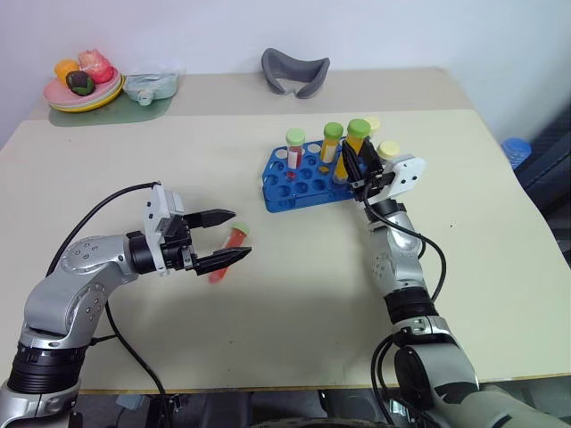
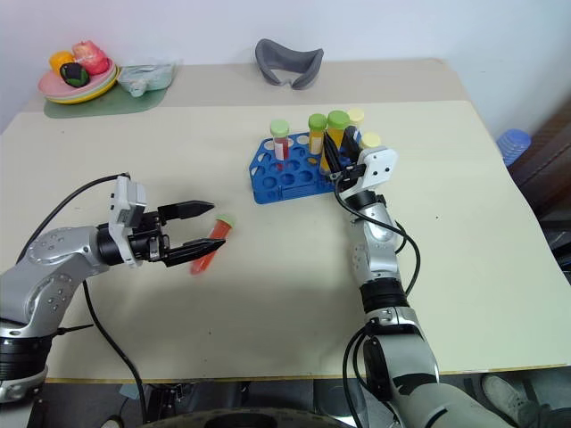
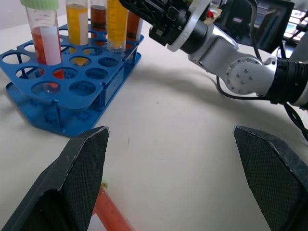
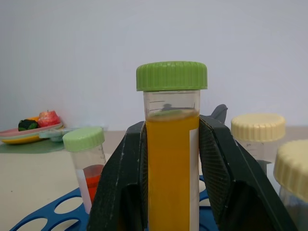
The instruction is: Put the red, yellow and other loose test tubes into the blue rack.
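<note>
Looks like a lab/test setup: plain beige table [image 1: 268,303] vs bare white wall, blue rack [image 1: 299,178] w/ capped test tubes [image 1: 332,141] of red & yellow liquid. Far edge has plate of toy fruit [image 1: 82,85] & grey curved piece [image 1: 294,71].

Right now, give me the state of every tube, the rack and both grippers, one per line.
Left gripper: open, above red tube.
Red tube: lying on table.
Right gripper: shut on yellow tube.
Yellow tube: upright, capped.
Blue rack: partly filled.
</note>
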